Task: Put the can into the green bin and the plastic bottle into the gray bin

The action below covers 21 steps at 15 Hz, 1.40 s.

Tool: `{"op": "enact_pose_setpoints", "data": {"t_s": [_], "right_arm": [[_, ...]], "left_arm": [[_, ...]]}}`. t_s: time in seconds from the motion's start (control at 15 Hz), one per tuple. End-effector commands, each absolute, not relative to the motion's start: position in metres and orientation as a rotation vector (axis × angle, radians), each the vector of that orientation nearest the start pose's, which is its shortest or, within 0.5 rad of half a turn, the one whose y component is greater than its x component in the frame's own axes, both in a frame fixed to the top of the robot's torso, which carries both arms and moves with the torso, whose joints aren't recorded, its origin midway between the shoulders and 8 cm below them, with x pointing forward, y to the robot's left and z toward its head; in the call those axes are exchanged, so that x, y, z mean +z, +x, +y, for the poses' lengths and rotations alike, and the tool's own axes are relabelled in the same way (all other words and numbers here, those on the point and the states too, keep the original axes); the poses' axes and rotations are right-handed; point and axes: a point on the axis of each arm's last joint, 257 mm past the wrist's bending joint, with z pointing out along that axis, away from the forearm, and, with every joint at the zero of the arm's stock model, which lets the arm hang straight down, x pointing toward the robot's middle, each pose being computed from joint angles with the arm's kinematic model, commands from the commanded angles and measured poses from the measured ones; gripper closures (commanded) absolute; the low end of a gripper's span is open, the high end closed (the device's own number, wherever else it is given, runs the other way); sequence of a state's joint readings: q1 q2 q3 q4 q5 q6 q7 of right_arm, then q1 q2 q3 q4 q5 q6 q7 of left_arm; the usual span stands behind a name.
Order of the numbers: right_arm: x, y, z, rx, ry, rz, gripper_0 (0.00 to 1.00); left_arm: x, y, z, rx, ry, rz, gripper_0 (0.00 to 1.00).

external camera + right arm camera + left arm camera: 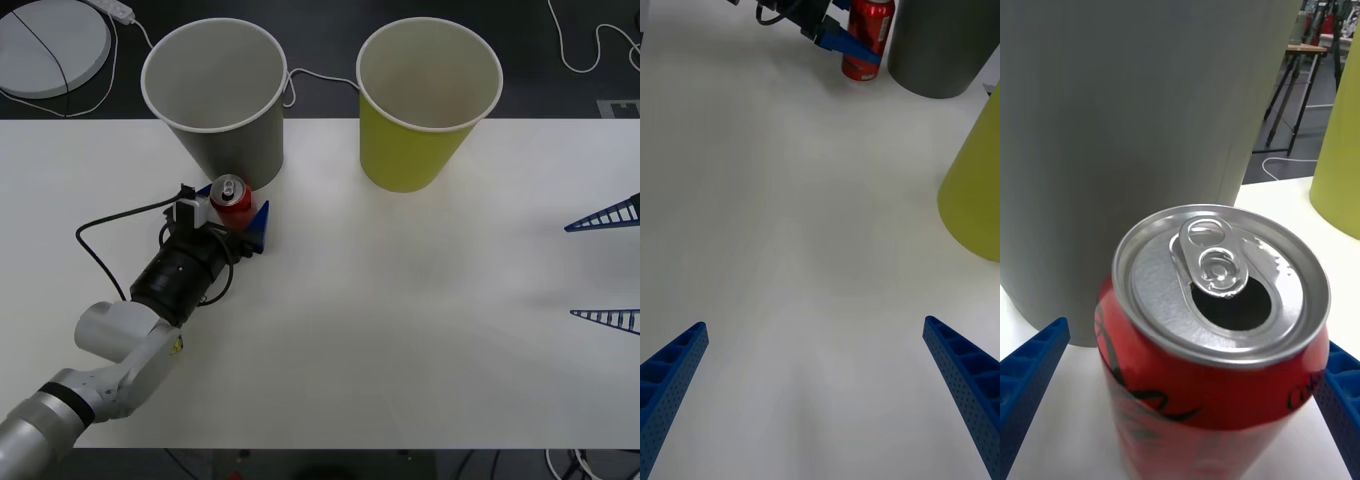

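The white table (400,330) carries two big cups at its far edge. The gray bin (215,95) stands on the left, the green bin (425,100) on the right, well apart, both upright and open at the top.

The left arm (120,350) reaches in from the near left corner. Its left gripper (232,212) sits just before the gray bin, fingers spread wide, one on each side of the can (233,200); whether they touch it I cannot tell.

The right gripper (605,265) hangs at the right edge of the table, well apart from the green bin, its blue fingers (674,375) wide apart with only bare table between them.

The can stands upright on the table, just beside the gray bin's base, its tab (1210,259) pushed in and its mouth open.
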<state>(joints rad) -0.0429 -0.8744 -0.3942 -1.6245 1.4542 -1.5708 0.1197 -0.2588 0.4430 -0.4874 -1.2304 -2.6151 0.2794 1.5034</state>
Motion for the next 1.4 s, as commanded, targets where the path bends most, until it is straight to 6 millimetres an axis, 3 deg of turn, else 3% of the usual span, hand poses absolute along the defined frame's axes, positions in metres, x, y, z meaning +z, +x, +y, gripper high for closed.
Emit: {"op": "enact_pose_setpoints", "data": {"t_s": [0.07,0.2,0.27,0.93,1.4], "right_arm": [[-0.17,0.375,-0.336,0.244,-1.652,1.52,0.0],[-0.17,0.375,-0.336,0.244,-1.652,1.52,0.0],[-0.17,0.375,-0.336,0.244,-1.652,1.52,0.0],[-0.17,0.375,-0.336,0.244,-1.652,1.52,0.0],[-0.17,0.375,-0.336,0.244,-1.652,1.52,0.0]], "left_arm": [[-0.258,0.57,0.162,-0.22,0.333,1.544,0.0],[-0.258,0.57,0.162,-0.212,0.341,1.54,0.85],[-0.258,0.57,0.162,-0.2,0.35,1.538,1.0],[-0.258,0.566,0.172,-0.172,0.369,1.536,1.0],[-0.252,0.523,0.201,-0.122,0.43,1.643,1.0]]}}
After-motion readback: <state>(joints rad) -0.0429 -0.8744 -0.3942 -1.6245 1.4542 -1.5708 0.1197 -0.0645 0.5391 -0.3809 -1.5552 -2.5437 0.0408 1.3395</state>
